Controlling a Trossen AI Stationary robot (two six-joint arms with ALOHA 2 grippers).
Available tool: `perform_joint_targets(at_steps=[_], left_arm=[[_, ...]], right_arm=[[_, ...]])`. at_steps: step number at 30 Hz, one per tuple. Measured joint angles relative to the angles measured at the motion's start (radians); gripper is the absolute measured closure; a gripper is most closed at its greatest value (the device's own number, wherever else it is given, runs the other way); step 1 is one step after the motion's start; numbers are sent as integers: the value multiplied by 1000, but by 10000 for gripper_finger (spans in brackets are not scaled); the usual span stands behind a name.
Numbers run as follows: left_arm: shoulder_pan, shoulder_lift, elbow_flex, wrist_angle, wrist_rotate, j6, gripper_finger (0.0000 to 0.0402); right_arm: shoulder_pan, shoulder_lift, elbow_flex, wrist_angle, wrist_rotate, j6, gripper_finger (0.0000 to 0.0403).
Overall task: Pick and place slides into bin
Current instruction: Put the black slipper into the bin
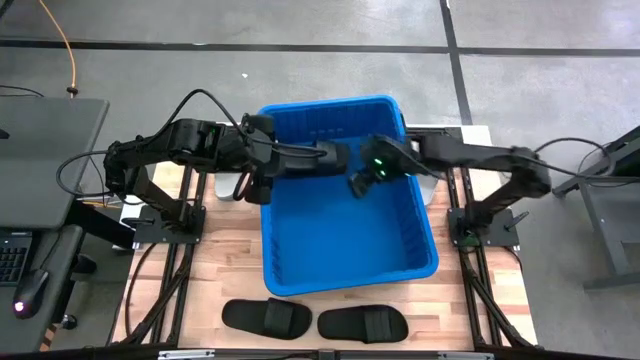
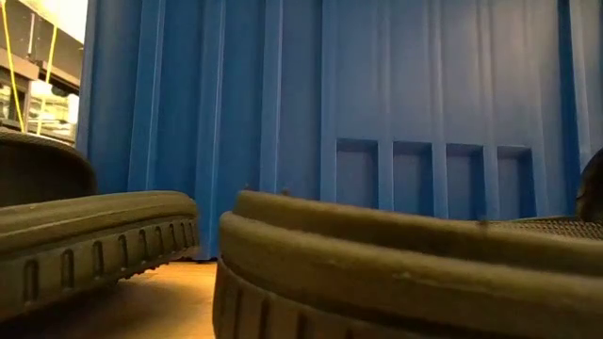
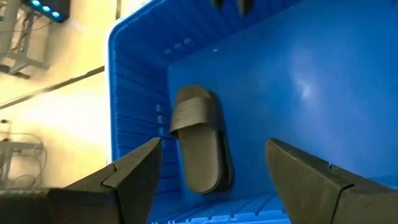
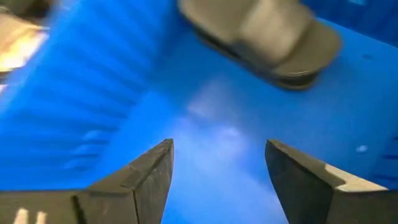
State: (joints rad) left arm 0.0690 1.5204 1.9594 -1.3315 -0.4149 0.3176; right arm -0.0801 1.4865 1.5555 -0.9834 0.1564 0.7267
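The blue bin (image 1: 420, 230) stands in the middle of the table. One black slide (image 1: 332, 155) lies on the bin's floor by its far wall; it also shows in the left wrist view (image 3: 200, 146) and the right wrist view (image 4: 267, 37). Two more black slides (image 1: 265, 317) (image 1: 362, 323) lie sole down on the table in front of the bin, and fill the low view (image 2: 94, 240) (image 2: 396, 273). My left gripper (image 1: 285, 160) (image 3: 211, 168) is open over the bin's far left corner, pointing at the slide inside. My right gripper (image 1: 360, 182) (image 4: 217, 162) is open and empty over the bin's floor.
The bin's tall ribbed walls (image 2: 283, 113) stand below both grippers. Bare wooden table (image 1: 470, 310) lies to the right of the two slides near the front edge. A grey desk with a keyboard and mouse (image 1: 30, 285) stands to the left of the table.
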Motion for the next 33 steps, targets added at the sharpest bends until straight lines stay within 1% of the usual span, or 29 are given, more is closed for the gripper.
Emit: perform_joint_targets(at_steps=[3,6,10,14,15,16,19,21,24,25,27,30,33], left_arm=[[0,0,0,9,27,8,126],[0,0,0,49,88,25,126],[-27,1,0,139,212,13,126],[-87,7,0,256,354,3,126],[-103,7,0,293,392,3,126],[-123,13,2,329,410,-4,126],[-197,26,0,399,416,-46,126],[-248,38,1,481,414,-81,126],[-324,55,1,619,372,-180,126],[-351,70,2,689,365,-197,126],[-407,93,-12,800,315,-214,126],[-466,122,-98,991,226,-250,126],[-486,124,-232,1013,167,-351,126]], right_arm=[[95,-75,1,8,27,51,162],[196,-130,1,9,43,116,162],[351,-178,1,-9,45,205,162],[525,-186,1,-13,31,299,162],[573,-184,1,-11,39,314,162],[621,-180,1,1,59,321,163],[771,-170,1,93,161,322,164],[864,-164,1,177,284,307,164],[992,-145,1,284,478,278,164],[1024,-135,1,303,531,268,164],[1078,-114,1,315,624,270,164],[1134,-78,0,293,703,316,164],[1172,-49,-1,258,747,413,164]])
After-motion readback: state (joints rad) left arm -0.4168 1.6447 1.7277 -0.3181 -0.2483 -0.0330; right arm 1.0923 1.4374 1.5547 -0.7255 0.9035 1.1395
